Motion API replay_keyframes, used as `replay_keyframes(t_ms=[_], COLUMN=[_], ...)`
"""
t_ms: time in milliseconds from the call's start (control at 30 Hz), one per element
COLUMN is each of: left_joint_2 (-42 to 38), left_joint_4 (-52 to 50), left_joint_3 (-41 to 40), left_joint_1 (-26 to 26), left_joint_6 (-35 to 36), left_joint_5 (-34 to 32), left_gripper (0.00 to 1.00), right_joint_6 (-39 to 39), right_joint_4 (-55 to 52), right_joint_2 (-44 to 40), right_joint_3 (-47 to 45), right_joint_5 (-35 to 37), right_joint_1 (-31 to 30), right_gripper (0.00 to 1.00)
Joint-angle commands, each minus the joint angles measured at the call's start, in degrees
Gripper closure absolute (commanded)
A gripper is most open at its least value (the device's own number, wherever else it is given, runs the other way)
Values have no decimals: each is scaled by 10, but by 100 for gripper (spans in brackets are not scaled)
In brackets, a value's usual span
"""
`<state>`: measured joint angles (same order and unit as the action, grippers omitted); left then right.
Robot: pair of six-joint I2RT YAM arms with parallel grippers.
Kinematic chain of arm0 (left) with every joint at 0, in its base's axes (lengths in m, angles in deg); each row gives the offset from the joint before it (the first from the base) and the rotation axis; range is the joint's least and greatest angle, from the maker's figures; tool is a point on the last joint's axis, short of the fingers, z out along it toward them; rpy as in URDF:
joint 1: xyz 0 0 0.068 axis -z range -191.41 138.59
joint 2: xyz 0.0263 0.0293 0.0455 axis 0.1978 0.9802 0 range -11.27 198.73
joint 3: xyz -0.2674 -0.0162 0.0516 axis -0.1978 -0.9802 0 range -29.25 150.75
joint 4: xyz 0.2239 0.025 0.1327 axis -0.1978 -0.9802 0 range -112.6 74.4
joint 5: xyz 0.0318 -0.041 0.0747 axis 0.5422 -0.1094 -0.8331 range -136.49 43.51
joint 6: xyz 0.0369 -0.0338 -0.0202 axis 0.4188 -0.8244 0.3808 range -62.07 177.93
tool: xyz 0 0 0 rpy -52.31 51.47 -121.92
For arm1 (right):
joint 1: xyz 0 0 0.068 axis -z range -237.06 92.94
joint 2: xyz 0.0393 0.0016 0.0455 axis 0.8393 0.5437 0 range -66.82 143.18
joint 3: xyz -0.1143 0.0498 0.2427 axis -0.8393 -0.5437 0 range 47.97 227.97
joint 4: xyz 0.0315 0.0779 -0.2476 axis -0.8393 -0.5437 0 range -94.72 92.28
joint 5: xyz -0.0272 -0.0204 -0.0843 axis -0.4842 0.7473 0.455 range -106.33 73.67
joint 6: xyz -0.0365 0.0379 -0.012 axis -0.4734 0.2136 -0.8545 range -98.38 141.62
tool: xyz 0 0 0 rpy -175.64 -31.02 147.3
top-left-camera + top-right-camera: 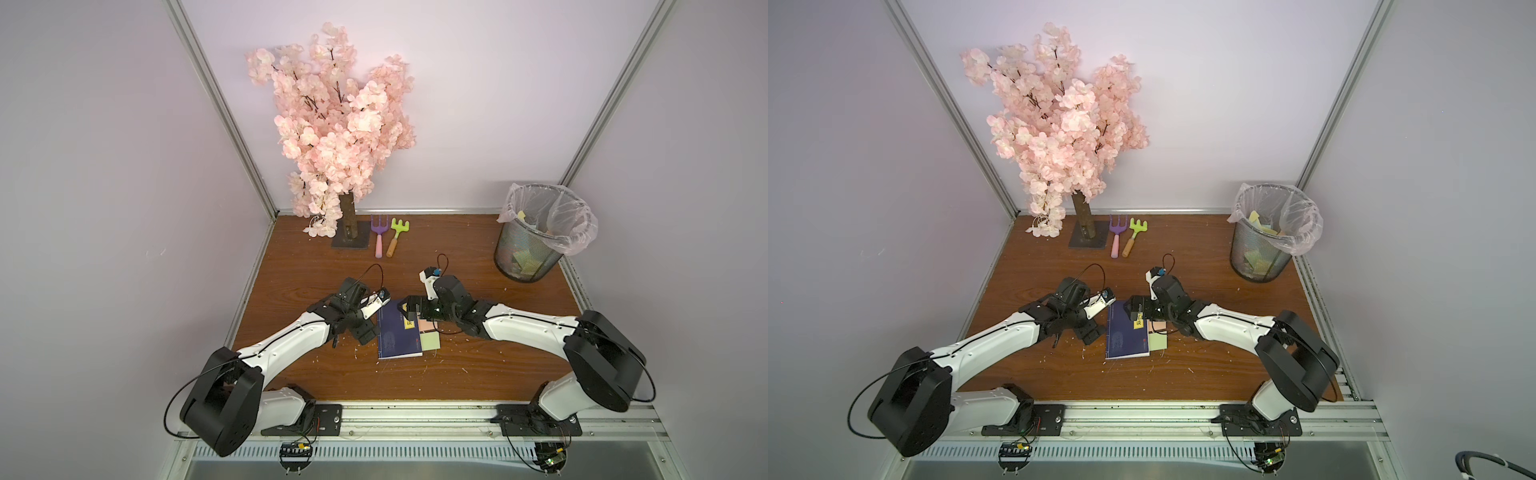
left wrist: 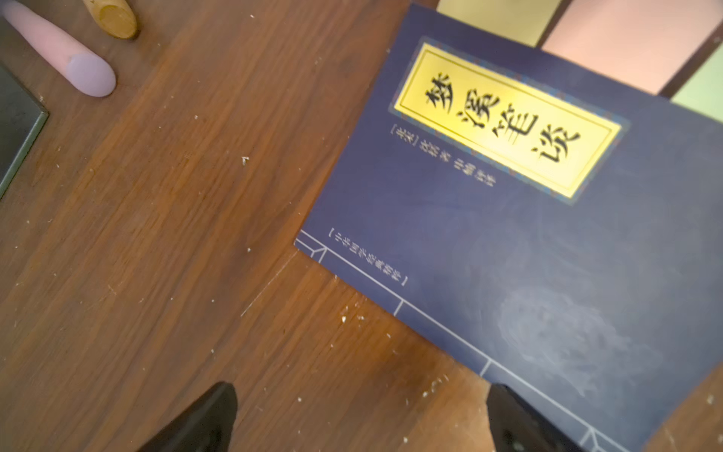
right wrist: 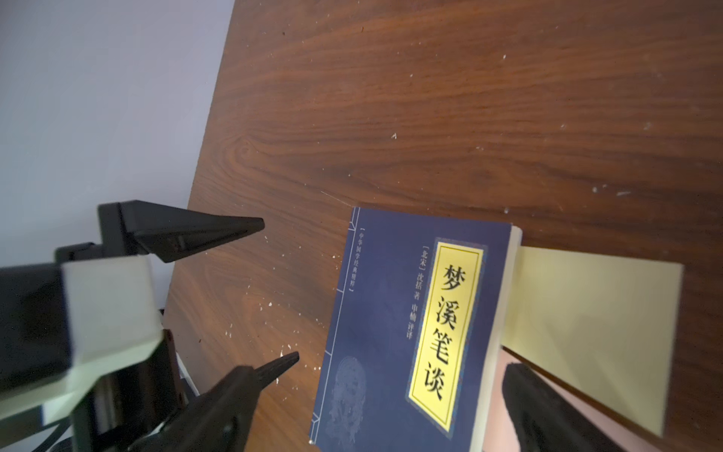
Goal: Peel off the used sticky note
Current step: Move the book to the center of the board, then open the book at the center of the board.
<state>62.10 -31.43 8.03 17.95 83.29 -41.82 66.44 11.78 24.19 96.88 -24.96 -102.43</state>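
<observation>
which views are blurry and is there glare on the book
Left wrist view: the book cover text is smeared and its yellow label has a mild sheen. Right wrist view: the same title reads crisp, but the white block near the lens is out of focus. In both top views: even light, frame posts splay outward like a wide lens.

Robot lab booth (alu frame [image 1: 220,104], plain panel walls [image 1: 83,166]).

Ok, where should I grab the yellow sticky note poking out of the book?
Probably its free outer edge, coming in from the page-edge side, opposite the spine. The yellow sticky note sticks out sideways with its inner edge tucked into the book, so only that outer part is exposed.
</observation>
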Motion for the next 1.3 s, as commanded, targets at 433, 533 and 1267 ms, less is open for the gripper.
replay_keyframes(t_ms=[433,533,1267], left_joint_2=[64,63,76], left_joint_4=[116,123,145], left_joint_3=[-49,-63,-89], left_joint_1=[5,5,5], left_joint_6=[-32,-30,-28], left_joint_5=[-42,-51,-67], left_gripper=[1,1,0], right_joint_6=[-17,-22,-21], right_joint_4=[26,24,54], right_joint_2=[73,81,113], right_joint_3=[33,37,44], right_joint_5=[-20,-25,-80], right_joint_1=[11,12,18], right_gripper=[1,1,4])
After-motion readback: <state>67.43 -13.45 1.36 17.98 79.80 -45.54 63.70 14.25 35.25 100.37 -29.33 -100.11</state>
